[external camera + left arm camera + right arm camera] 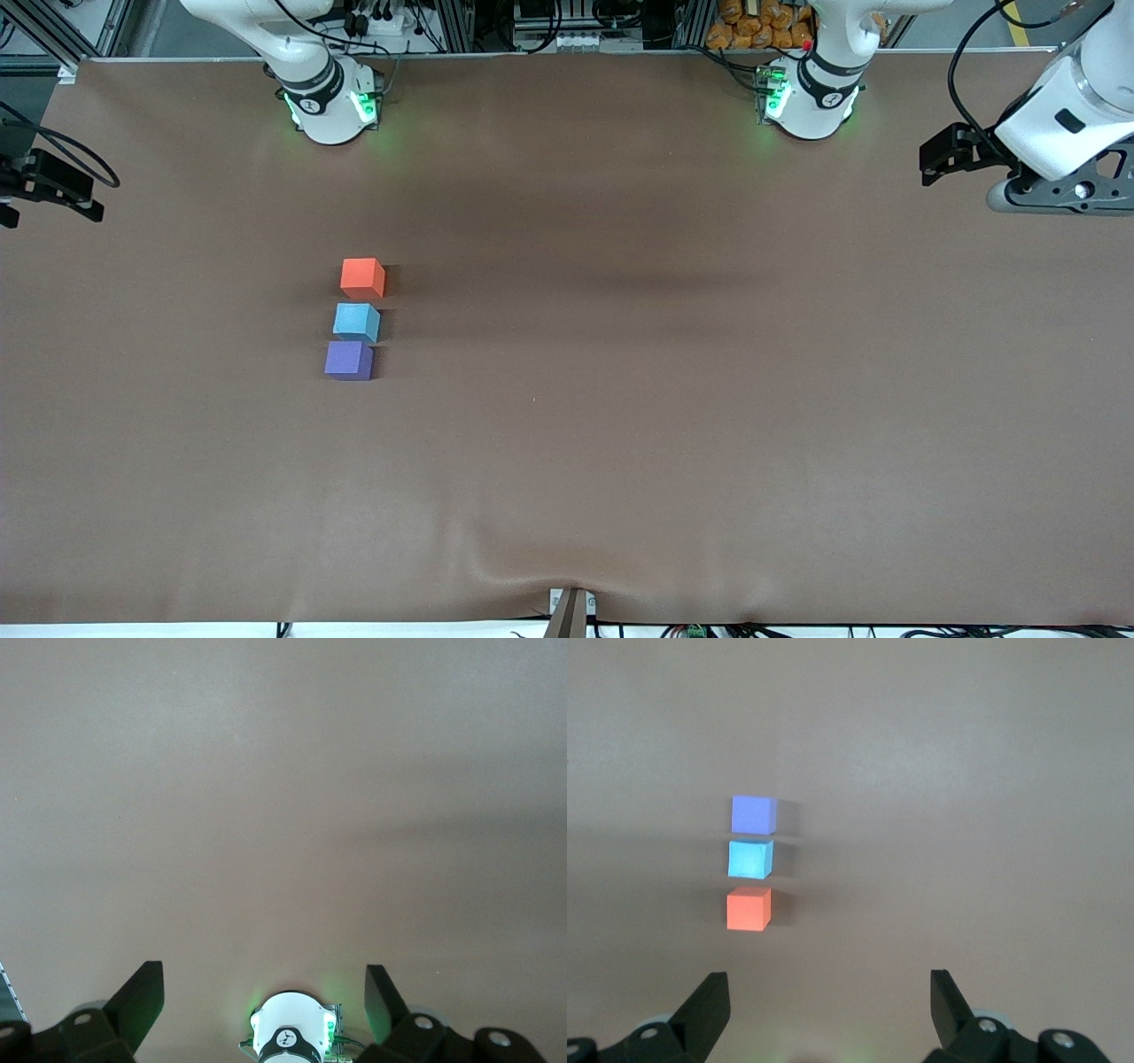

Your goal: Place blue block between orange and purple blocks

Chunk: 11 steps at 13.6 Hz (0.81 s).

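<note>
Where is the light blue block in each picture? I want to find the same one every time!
Front view: the blue block sits in the middle of a row, orange block farther from the camera, purple block nearer.
Left wrist view: not in it, only bare table.
Right wrist view: the blue block again sits in the middle.
Shared landmark: the orange block and purple block on either side.

Both arms wait raised, left gripper [930, 164] and right gripper [53, 199] spread.

Right gripper [27, 190] cropped by the front view's edge, its jaws partly out of frame.
</note>
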Available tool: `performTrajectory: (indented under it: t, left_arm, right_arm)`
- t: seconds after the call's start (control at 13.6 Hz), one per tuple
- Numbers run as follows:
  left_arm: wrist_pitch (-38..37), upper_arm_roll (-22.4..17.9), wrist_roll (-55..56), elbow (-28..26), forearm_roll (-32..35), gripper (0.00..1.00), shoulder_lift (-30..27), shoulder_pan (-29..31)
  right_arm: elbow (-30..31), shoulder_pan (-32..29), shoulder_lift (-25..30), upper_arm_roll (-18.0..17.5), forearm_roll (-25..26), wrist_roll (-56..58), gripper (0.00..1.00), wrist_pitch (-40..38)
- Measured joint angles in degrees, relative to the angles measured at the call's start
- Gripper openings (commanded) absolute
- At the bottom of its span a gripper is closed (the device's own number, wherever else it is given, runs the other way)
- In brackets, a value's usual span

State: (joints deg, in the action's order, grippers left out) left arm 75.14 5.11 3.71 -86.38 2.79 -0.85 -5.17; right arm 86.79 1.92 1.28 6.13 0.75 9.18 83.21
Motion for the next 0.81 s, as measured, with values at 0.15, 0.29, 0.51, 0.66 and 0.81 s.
performTrajectory:
  t: [0.15, 0.29, 0.51, 0.66, 0.81]
  left_arm:
    - [0.0, 0.0, 0.0, 0.0, 0.0, 1.00, 0.0, 0.0]
    - [0.0, -0.1, 0.0, -0.1, 0.0, 1.00, 0.1, 0.5]
    - [0.2, 0.0, -0.1, -0.1, 0.0, 1.00, 0.2, 0.6]
    - [2.2, 0.0, -0.5, -0.5, 0.0, 1.00, 0.2, 0.6]
    - [4.5, 0.1, -2.8, -1.3, 0.0, 1.00, 0.3, 0.5]
  right_arm:
    - [-0.2, 0.0, 0.0, -0.2, 0.0, 0.0, 1.00, -0.5]
    - [-0.4, 0.0, 0.0, -0.2, 0.0, 0.0, 1.00, -0.7]
    - [-1.1, 0.0, 0.0, 0.0, -0.1, 0.0, 1.00, -0.8]
    - [-1.3, 0.0, 0.0, 0.3, -0.4, 0.0, 1.00, -0.9]
    - [-1.3, 0.0, 0.0, 0.4, -0.5, 0.0, 1.00, -1.0]
